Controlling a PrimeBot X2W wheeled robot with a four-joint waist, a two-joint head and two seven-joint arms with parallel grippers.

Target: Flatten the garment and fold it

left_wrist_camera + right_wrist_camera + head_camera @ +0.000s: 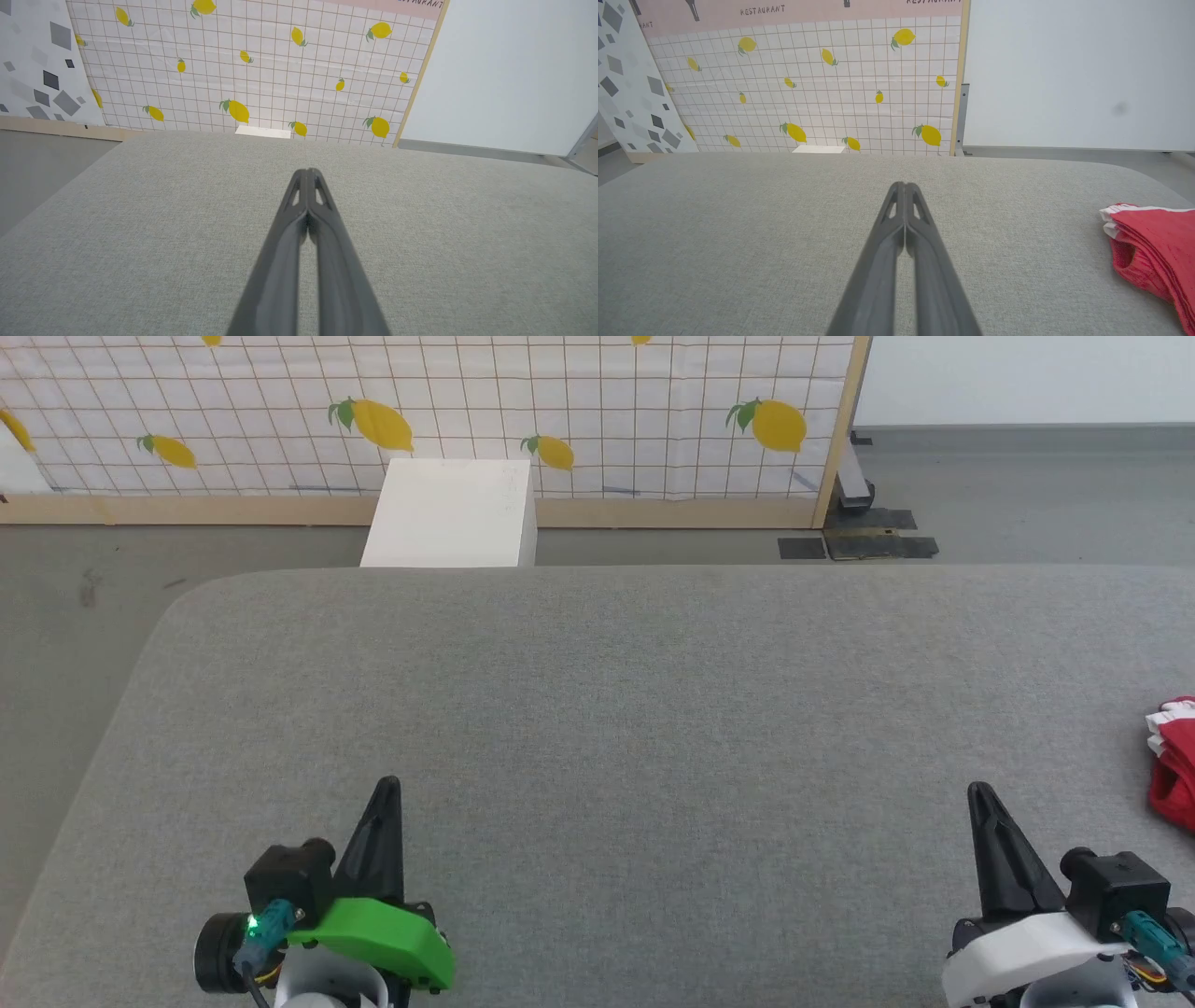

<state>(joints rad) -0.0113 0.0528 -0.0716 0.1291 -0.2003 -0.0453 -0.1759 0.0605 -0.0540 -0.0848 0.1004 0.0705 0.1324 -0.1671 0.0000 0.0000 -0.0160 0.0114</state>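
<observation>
The garment (1174, 761), bright red with white trim, lies bunched in layers at the far right of the grey padded table (616, 709), partly cut off by the head view's edge. It also lies at the right of the right wrist view as the garment (1155, 252). My right gripper (978, 791) is shut and empty, hovering to the left of the garment and apart from it; its fingertips (904, 185) are pressed together. My left gripper (386, 785) is shut and empty at the lower left, far from the cloth, with its tips (307, 171) closed over bare table.
A white box (453, 511) stands on the floor beyond the table's far edge. Behind it is a lemon-patterned panel (420, 411) with a wooden frame. Dark floor plates (859, 543) lie at the back right. The table's left corner is rounded.
</observation>
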